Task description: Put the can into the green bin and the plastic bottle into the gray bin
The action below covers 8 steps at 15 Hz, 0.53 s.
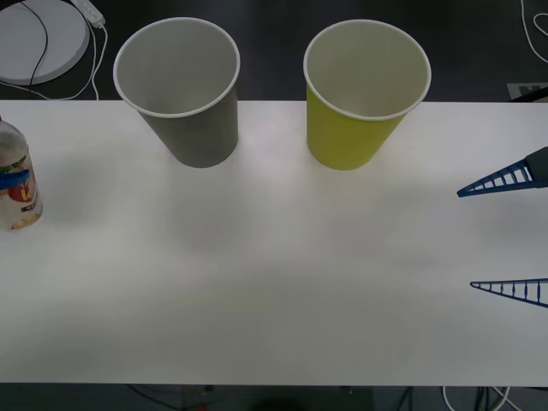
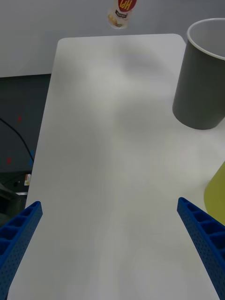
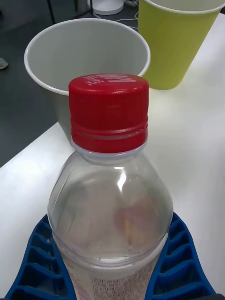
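Left gripper [image 3: 112, 276]: blue ribbed fingers [image 3: 35, 262] closed around the lower body of the plastic bottle [image 3: 110, 187], one on each side, both pressed against the clear wall. Bottle is upright in the grip, red cap on, clear shoulder above the fingers, label band starting just at finger level.

Taking the gray bin [image 1: 181, 90] as reference: in the front view the bottle [image 1: 17, 175] is at the table's left edge, well to the left of the gray bin and nearer the robot, held upright. Its base is well above the white table [image 1: 274, 282]. From the left wrist view the gray bin's open mouth [image 3: 86, 56] is directly behind the bottle cap, white inside, nothing visible in it.

Green bin [image 1: 364, 90] stands upright just right of the gray bin, a gap between them, both near the table's far edge. Nothing visible inside it either.

Right gripper [image 1: 505, 235]: far right of the gray bin, past the green bin and nearer the robot, at the table's right edge. Fingers spread wide apart, holding nothing, hovering over bare tabletop. In its wrist view the gray bin [image 2: 199, 77] and a sliver of green bin [image 2: 216, 194] sit on one side, the bottle [image 2: 122, 14] at the far end of the table.
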Tool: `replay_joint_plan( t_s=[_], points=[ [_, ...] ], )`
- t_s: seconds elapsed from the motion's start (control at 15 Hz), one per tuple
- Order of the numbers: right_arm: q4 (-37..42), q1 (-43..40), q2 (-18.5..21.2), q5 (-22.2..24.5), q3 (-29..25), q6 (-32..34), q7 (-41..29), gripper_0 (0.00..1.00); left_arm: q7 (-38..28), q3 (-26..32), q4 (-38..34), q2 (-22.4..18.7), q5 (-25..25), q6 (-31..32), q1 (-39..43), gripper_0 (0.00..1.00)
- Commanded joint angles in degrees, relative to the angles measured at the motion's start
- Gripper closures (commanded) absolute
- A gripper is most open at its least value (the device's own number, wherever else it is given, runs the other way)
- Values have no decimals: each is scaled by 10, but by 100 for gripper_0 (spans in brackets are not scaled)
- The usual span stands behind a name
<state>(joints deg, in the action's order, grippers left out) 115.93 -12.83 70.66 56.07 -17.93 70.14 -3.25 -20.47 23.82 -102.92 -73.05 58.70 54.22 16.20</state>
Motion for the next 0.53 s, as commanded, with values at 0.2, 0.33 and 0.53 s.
replay_joint_plan(
  t_s=[0.2,0.33,0.53],
  points=[
    [0,0,0,0,0,0,0,0,-29,0,13,-49,1,0,-9,100],
    [0,0,0,0,0,0,0,0,-41,0,18,-72,1,0,-13,100],
    [0,0,0,0,0,0,0,0,-83,0,15,-96,23,1,-24,100]
  ],
)
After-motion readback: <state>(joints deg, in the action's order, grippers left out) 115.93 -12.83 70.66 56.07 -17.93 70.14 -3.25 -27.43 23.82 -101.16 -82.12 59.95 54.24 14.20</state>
